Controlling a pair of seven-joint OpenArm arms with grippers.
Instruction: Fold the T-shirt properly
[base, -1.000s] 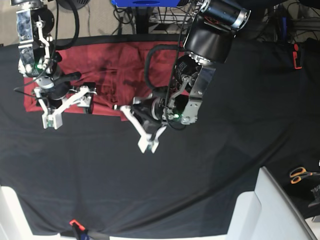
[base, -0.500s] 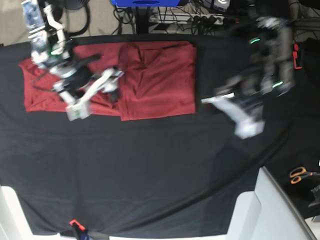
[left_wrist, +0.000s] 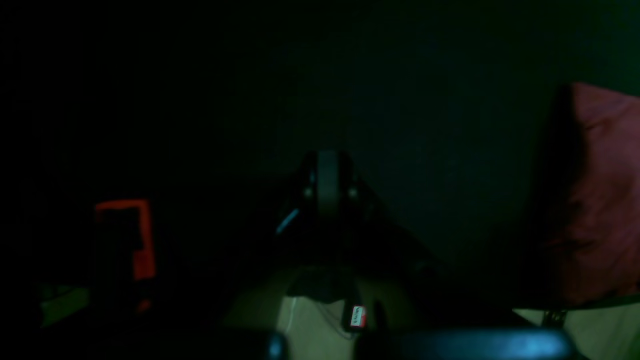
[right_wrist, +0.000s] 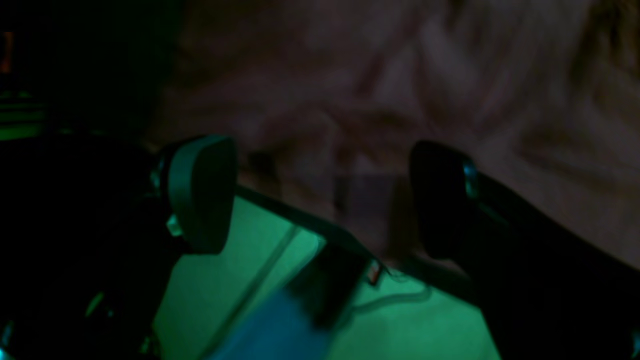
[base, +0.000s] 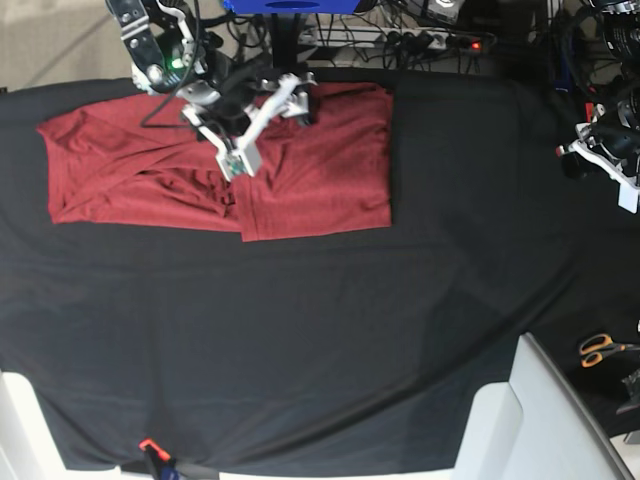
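Since the earlier base frames both arms have moved: the left gripper (base: 612, 165), which hung over the black cloth (base: 300, 340) just beside the T-shirt's (base: 310, 160) edge, now sits at the 3 o'clock edge of the base view, well apart from the shirt, and the right gripper (base: 262, 125) has climbed from the 9 o'clock side to about 11 o'clock, over the shirt's upper part. The T-shirt lies flat on the black cloth toward 11 o'clock, its right-hand portion folded into a neat rectangle and its left-hand portion spread out in wrinkles toward 9 o'clock. The base view alone gives this layout, along with orange-handled scissors (base: 600, 349) near 4 o'clock. The right wrist view, dim and blurred, adds what the base view cannot: the right gripper (right_wrist: 320, 200) has its two dark fingers (right_wrist: 200, 192) standing wide apart with only wrinkled red fabric (right_wrist: 400, 75) beyond them and nothing between. The left wrist view is almost black, yet it shows the left gripper (left_wrist: 327, 185) with its fingers pressed together on nothing, the shirt (left_wrist: 595, 200) only an edge at 3 o'clock, and an orange-red object (left_wrist: 127, 235) at 8 o'clock.
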